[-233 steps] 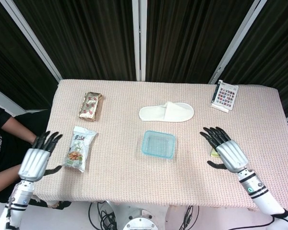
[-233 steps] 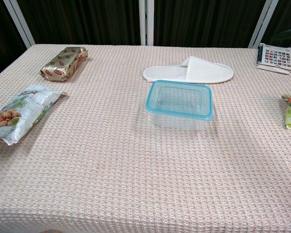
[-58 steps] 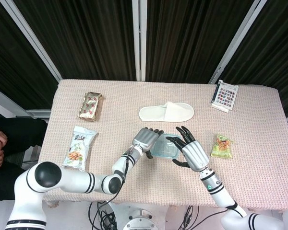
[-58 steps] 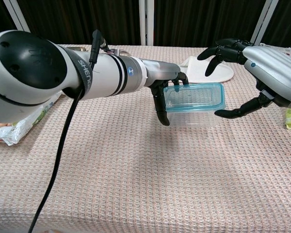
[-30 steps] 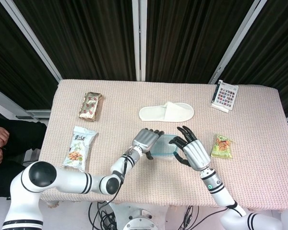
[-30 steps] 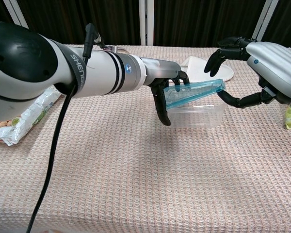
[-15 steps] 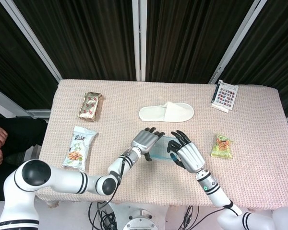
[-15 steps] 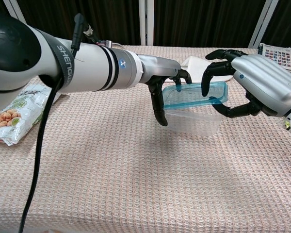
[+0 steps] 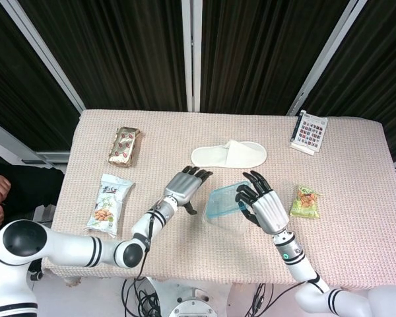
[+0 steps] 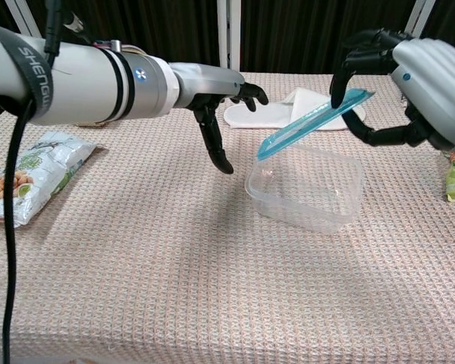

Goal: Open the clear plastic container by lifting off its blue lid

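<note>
The clear plastic container [image 10: 307, 189] stands uncovered on the woven tablecloth, a little skewed; in the head view the container [image 9: 236, 223] shows faintly below the lid. My right hand [image 10: 413, 80] [image 9: 264, 206] pinches the blue lid [image 10: 312, 120] [image 9: 221, 200] by its right end and holds it tilted in the air above the container, left end lower. My left hand [image 10: 212, 102] [image 9: 183, 185] hovers left of the container with fingers spread, touching nothing.
A white slipper [image 9: 228, 155] lies behind the container. A gold packet [image 9: 124, 145] and a nut snack bag [image 9: 109, 203] lie on the left. A green packet [image 9: 305, 201] and a colour-chart booklet [image 9: 309, 132] are on the right. A person's arm [image 9: 0, 191] shows at the left edge.
The lid has come fully off and risen, tilted, in my right hand. My left hand let go of the container and drew back to the left. The container has shifted and turned slightly.
</note>
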Controlling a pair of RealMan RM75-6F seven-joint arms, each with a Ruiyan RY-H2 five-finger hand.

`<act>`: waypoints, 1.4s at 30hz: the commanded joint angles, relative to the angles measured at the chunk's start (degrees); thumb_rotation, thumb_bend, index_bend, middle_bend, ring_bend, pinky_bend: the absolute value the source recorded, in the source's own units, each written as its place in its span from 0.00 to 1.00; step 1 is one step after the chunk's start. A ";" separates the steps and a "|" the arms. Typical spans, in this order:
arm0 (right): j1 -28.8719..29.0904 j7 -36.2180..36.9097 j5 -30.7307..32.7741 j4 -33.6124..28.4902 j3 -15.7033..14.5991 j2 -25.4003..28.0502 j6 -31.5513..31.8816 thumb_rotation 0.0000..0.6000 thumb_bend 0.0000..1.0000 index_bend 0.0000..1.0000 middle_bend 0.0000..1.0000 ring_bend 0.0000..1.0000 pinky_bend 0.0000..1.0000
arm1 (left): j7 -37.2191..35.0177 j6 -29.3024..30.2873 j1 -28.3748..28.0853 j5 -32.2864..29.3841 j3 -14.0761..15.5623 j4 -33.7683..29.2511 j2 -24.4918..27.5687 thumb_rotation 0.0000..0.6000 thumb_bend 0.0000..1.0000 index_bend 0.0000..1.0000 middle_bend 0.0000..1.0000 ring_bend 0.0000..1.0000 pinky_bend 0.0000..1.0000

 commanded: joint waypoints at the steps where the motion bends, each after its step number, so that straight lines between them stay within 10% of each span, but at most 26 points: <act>1: 0.02 0.30 0.59 0.02 1.69 0.85 1.64 1.00 0.40 0.76 0.41 0.15 0.17 | -1.79 3.13 2.68 4.10 0.81 -0.64 1.29 1.00 0.00 0.03 0.05 0.00 0.04; 13: 1.84 1.30 11.28 1.99 9.21 5.52 -5.13 1.00 0.40 0.66 0.34 0.13 0.14 | -8.15 13.42 14.51 14.73 3.32 -5.10 11.65 1.00 0.00 0.03 0.05 0.00 0.04; 20: 2.79 0.07 15.82 -0.88 9.02 8.73 -13.40 1.00 0.32 0.00 0.05 0.00 0.00 | -10.80 16.23 21.10 19.71 5.81 -5.27 17.13 1.00 0.00 0.03 0.05 0.00 0.03; 27: -0.59 1.02 17.12 -12.29 7.95 18.49 -13.90 1.00 0.18 0.00 0.00 0.00 0.00 | -14.78 23.15 29.57 27.66 8.61 -2.26 20.38 1.00 0.00 0.03 0.05 0.00 0.02; 42: -13.05 5.19 14.49 -26.17 0.41 37.98 -7.91 1.00 0.23 0.02 0.10 0.00 0.02 | -24.68 34.27 46.39 39.49 12.29 5.76 24.51 1.00 0.00 0.09 0.09 0.00 0.02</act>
